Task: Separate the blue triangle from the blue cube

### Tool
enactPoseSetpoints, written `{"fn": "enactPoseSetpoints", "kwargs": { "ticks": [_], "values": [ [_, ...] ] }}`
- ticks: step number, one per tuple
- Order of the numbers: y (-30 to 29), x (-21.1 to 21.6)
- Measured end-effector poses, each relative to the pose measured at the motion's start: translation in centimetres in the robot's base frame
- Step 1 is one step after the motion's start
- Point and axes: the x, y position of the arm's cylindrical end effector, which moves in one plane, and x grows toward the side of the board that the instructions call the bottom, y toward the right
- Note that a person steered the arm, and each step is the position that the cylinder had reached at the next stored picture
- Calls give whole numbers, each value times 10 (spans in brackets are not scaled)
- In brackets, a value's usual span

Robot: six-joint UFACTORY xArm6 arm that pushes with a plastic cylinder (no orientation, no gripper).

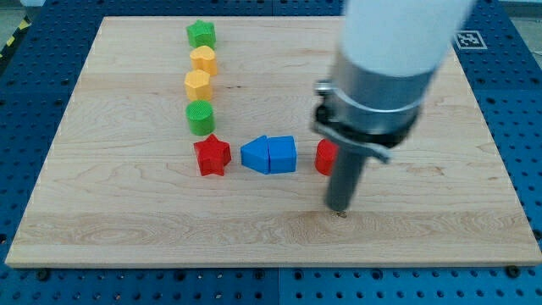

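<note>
On the light wooden table (127, 229), the blue triangle block (255, 155) and the blue cube block (282, 154) sit side by side, touching, near the middle. The triangle is on the view's left of the cube. A red star block (212, 156) is just left of them. A red block (325, 158) on the right is partly hidden by the arm. My tip (339, 211) rests on the table, below that red block and to the right of the cube, touching no block. There is no gripper, only the dark rod. Above the star stand a green block (201, 118), two yellow blocks (197, 84) (204, 59) and another green block (201, 34) in a line.

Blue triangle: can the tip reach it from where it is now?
Probably yes. My tip sits below and right of the blue cube; bare board leads left under the cube to the blue triangle, which touches it.
</note>
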Motion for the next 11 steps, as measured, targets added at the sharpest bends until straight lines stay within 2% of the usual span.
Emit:
{"fn": "enactPoseSetpoints", "kwargs": {
  "ticks": [1,2,3,6,7,9,11],
  "values": [
    [-64,0],
    [-65,-7],
    [-76,-40],
    [-90,-57],
    [-92,-77],
    [-54,-89],
    [-41,-151]
  ]
}}
